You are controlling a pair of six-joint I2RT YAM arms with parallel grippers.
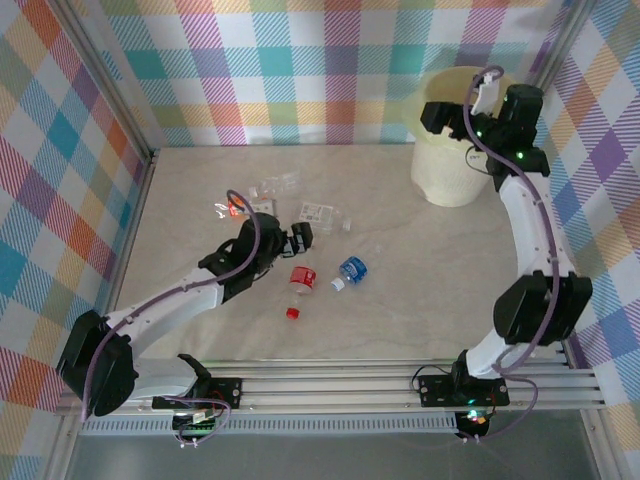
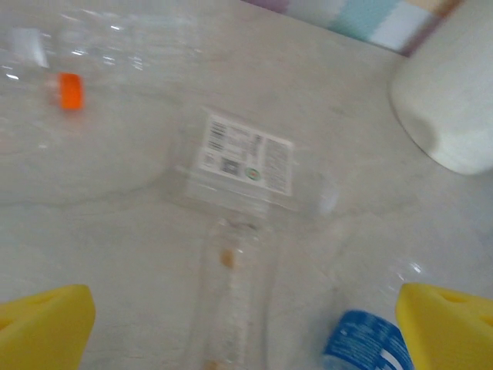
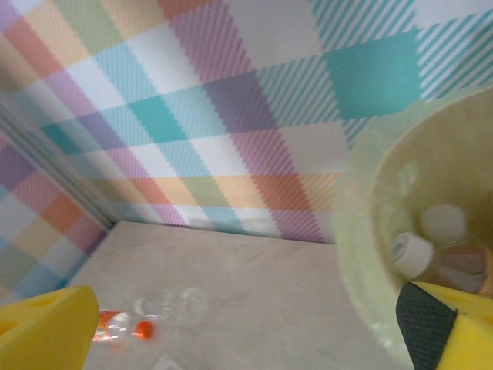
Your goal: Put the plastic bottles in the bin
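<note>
The task is partly done. Inside the large round cream-yellow plastic bin [image 3: 362,231], at the far right of the desk [image 1: 400,310], at least two clear bottles with white caps [image 3: 420,250] already lie. The right fingers [image 3: 42,327] hang at its rim, wide apart and empty.

About five bottles are left on the desk:
- a flattened clear bottle with a white label [image 2: 246,154], just in front of the left fingers [image 2: 46,327], which are wide apart and touch nothing
- a blue-labelled bottle [image 1: 352,268]
- a red-labelled bottle [image 1: 302,280]
- an orange-capped clear bottle [image 1: 235,208]
- another crushed clear bottle [image 1: 272,185]

The red-labelled bottle has a red cap [image 1: 292,312].
</note>
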